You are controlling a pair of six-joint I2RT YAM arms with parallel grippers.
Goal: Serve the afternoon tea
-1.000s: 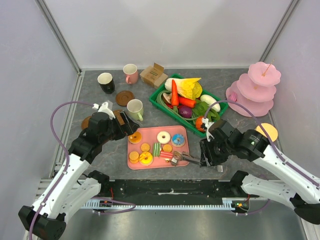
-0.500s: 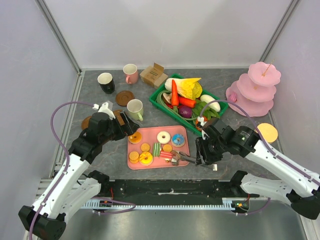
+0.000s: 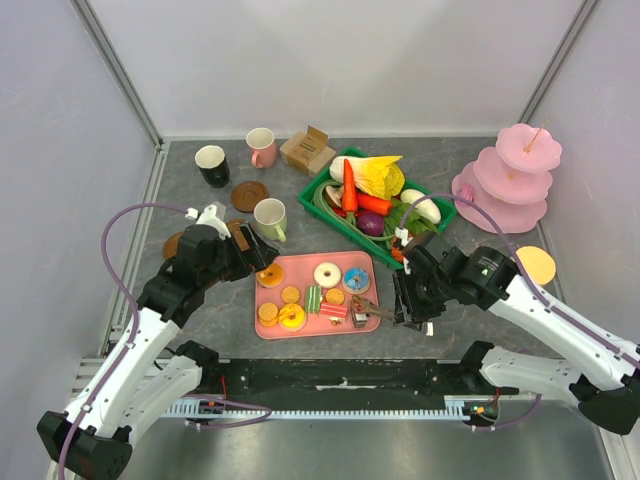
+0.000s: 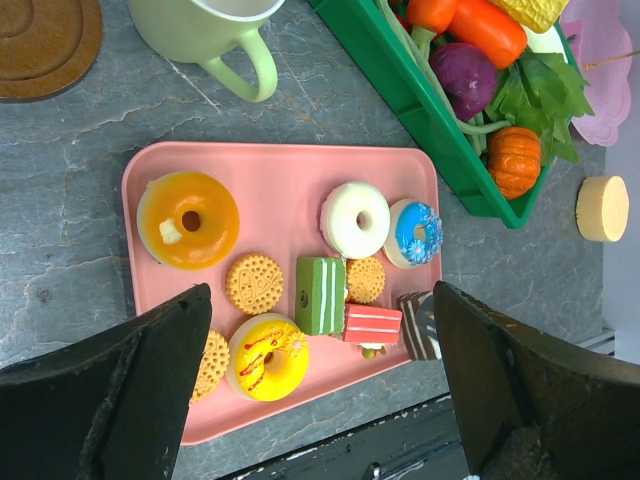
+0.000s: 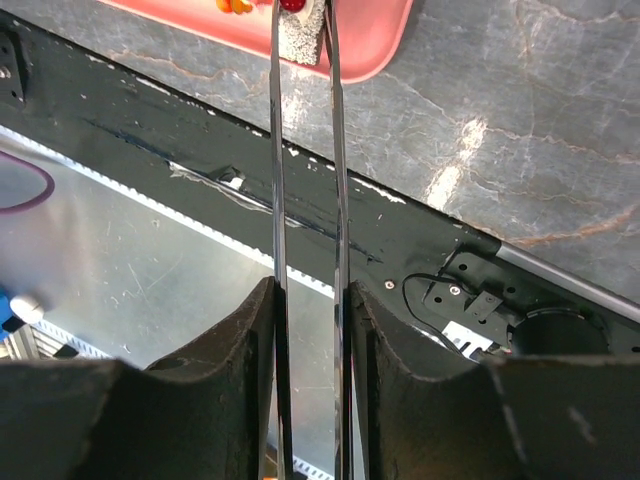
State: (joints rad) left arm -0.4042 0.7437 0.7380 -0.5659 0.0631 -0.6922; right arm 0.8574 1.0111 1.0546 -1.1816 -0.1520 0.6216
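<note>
The bench is grey and stone-veined, with a dull sheen. The pink tray looks like smooth matt plastic, the green crate like glossier plastic. The tongs are bright polished metal. The pale-green mug is smooth and glazed. The brown coaster has ringed grooves, and the biscuit is finely embossed.

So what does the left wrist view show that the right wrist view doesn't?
Only left wrist: the pale-green mug, a brown coaster, the donuts, biscuits and the green vegetable crate. Only right wrist: metal tongs in the right gripper. Both: the pink tray on the grey tabletop, and the black base rail.
</note>
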